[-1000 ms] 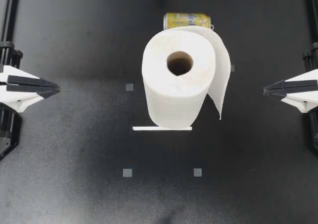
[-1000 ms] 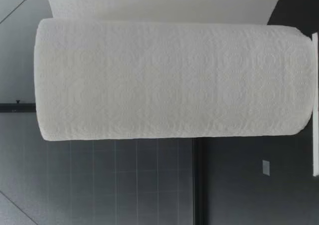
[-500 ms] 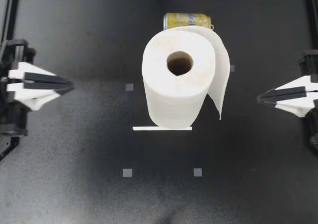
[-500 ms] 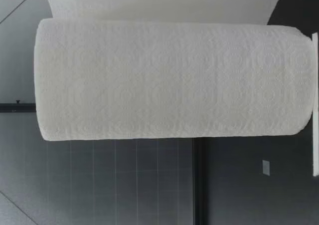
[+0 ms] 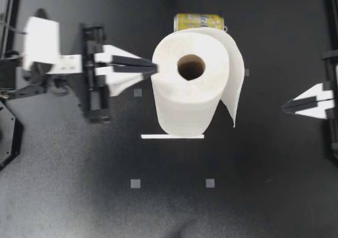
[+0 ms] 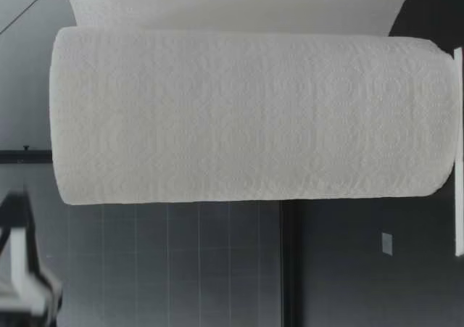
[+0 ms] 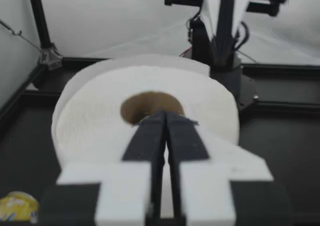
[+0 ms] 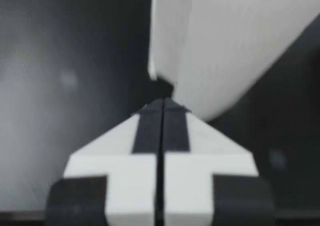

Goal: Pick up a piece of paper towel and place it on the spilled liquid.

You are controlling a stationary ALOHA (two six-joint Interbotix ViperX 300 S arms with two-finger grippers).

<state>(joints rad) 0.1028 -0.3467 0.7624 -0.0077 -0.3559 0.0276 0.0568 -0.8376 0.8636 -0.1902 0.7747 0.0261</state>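
Left fingers (image 5: 134, 63), pressed together, advanced over towel roll (image 5: 185, 103).

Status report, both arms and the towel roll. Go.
Left gripper shut, tips at top rim of paper towel roll. Right gripper shut, clear of roll, facing loose sheet. No spill in view; yellow can lying behind roll.

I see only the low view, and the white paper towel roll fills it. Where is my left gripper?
Observer: Top view: your left gripper is shut, tips at the top rim of the white paper towel roll.
Operator: And the right one?
Observer: Your right gripper is shut, far from the roll, on its loose sheet's side.
Operator: Anything behind the roll?
Observer: A yellow metal can lies on its side there.
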